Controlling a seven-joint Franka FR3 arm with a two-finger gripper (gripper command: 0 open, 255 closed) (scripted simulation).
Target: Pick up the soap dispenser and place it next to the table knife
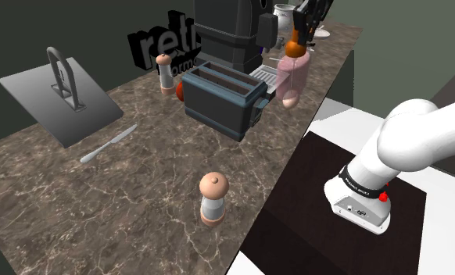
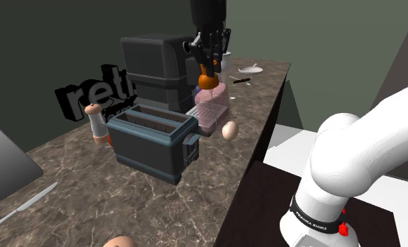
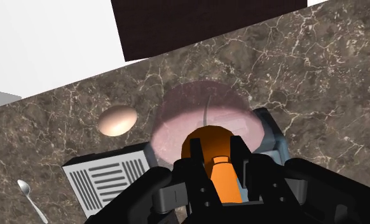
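A brown, white-veined counter [image 1: 155, 187] stretches from near to far; dim grey-green walls [image 2: 48, 28] rise behind it, with black block lettering [image 1: 157, 43] at its far left.

Soft, even light lies over the marbled desk [image 1: 163, 172]. It reads mid-toned, and its pale veins are crisp from the near edge to the far one. The walls behind are dim grey-green. The white arm [image 1: 421, 133] is the brightest thing, gently shaded on its underside, which puts the light above. The grey sink panel [image 1: 38, 98] shades from pale to darker grey. At the foot of the pepper mill [image 1: 213, 199] there is only a faint darkening. In the wrist view the black hand [image 3: 217, 153] shows little surface detail, and the soap dispenser [image 3: 203, 118] has a translucent pink body.
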